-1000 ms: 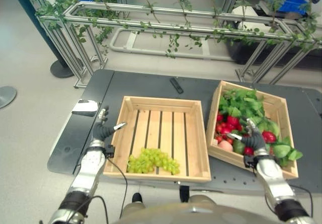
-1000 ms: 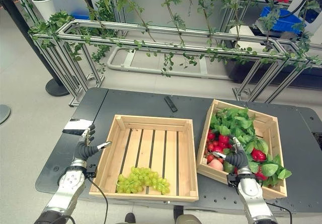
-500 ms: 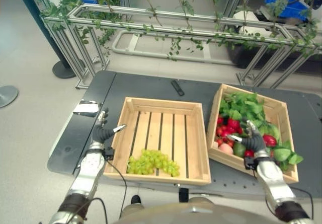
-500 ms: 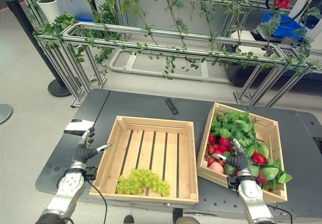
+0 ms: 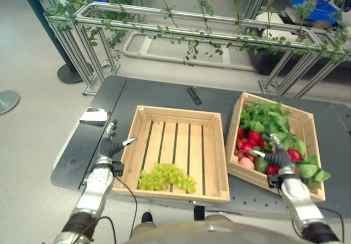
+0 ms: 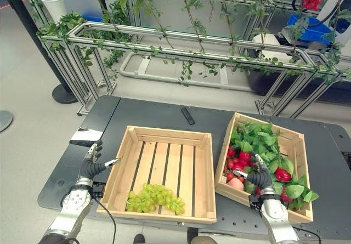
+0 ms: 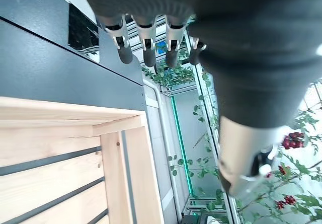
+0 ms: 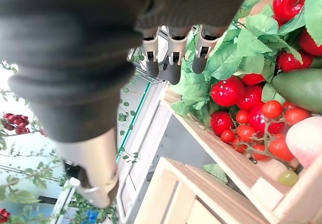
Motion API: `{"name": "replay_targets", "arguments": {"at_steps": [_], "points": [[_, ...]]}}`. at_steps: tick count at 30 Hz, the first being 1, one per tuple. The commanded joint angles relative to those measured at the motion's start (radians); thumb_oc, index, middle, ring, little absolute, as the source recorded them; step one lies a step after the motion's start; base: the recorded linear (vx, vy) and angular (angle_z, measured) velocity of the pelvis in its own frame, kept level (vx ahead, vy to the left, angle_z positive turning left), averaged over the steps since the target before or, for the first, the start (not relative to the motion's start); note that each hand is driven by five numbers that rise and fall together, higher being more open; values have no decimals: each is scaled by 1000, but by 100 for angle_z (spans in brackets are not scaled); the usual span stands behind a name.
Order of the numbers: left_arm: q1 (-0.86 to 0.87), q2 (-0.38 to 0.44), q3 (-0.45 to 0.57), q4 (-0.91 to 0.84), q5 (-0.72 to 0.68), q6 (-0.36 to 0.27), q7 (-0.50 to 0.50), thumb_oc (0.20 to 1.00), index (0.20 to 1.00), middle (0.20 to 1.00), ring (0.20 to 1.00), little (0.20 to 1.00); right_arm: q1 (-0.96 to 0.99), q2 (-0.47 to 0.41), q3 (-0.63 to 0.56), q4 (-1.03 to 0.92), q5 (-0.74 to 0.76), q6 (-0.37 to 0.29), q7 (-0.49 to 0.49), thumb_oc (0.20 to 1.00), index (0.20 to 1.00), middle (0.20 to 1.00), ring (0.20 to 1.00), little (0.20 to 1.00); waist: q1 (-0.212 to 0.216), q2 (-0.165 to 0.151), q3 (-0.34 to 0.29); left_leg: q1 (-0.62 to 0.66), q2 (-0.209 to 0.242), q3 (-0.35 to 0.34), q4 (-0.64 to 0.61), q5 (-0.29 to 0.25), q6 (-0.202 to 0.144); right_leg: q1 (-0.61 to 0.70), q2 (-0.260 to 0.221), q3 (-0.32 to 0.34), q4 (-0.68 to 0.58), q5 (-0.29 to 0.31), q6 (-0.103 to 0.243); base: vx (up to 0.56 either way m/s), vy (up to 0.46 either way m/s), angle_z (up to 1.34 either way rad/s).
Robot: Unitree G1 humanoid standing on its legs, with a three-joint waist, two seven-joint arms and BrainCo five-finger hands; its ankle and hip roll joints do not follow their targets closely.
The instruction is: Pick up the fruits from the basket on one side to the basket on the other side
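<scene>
The fruit (image 5: 249,145) sits in the right basket (image 5: 309,124), and the right hand (image 5: 277,157) hangs over it, open and empty.

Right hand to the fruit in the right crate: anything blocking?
Nothing solid. The right hand hovers open over the right crate, with the red fruits and peach exposed beside it. Green leaves cover the crate's far part.

Right robot hand (image 5: 277,157) seemingly stayed put.
</scene>
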Motion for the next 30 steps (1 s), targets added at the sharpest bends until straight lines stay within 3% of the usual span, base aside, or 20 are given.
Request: {"name": "replay_targets", "arguments": {"at_steps": [1, 8, 13, 14, 15, 19, 30], "points": [[-73, 66, 18, -8, -15, -47, -7, 1000, 1000, 1000, 1000, 1000, -100, -85, 25, -59, -19, -16, 35, 1000, 1000, 1000, 1000, 1000, 25, -44, 43, -84, 34, -35, 139, -60, -11, -57, -68, 15, 145, -87, 94, -9, -41, 9], [-115, 139, 13, -26, -17, -55, -11, 1000, 1000, 1000, 1000, 1000, -223, -276, 100, -149, 41, -9, 140, 1000, 1000, 1000, 1000, 1000, 49, -73, 111, -162, 37, -79, 181, -53, -22, -114, -58, -6, 186, -95, 87, -34, -41, 20], [-88, 165, 28, -62, -40, -65, -33, 1000, 1000, 1000, 1000, 1000, -355, -476, 198, -191, 62, 4, 236, 1000, 1000, 1000, 1000, 1000, 73, -93, 152, -195, 43, -100, 188, -42, -28, -132, -51, -24, 184, -91, 83, -30, -32, 14], [-88, 165, 28, -62, -40, -65, -33, 1000, 1000, 1000, 1000, 1000, -355, -476, 198, -191, 62, 4, 236, 1000, 1000, 1000, 1000, 1000, 73, -93, 152, -195, 43, -100, 188, -42, -28, -132, -51, -24, 184, -91, 83, -38, -15, 10], [-73, 174, 35, -75, -41, -65, -43, 1000, 1000, 1000, 1000, 1000, -427, -566, 255, -207, 53, 17, 274, 1000, 1000, 1000, 1000, 1000, 80, -100, 166, -203, 46, -104, 183, -34, -32, -141, -49, -29, 184, -89, 82, -48, -7, 11], [-46, 191, 56, -97, -43, -59, -55, 1000, 1000, 1000, 1000, 1000, -577, -712, 370, -245, 26, 57, 337, 1000, 1000, 1000, 1000, 1000, 96, -116, 200, -227, 53, -115, 177, -19, -39, -170, -45, -37, 194, -85, 81, -68, -15, 13], [-96, 220, 67, -110, -46, -44, -40, 1000, 1000, 1000, 1000, 1000, -878, -694, 561, -194, 26, 106, 330, 1000, 1000, 1000, 1000, 1000, 121, -127, 293, -316, 53, -147, 181, 12, -43, -243, -45, -65, 216, -74, 78, -50, -6, 10]]}}
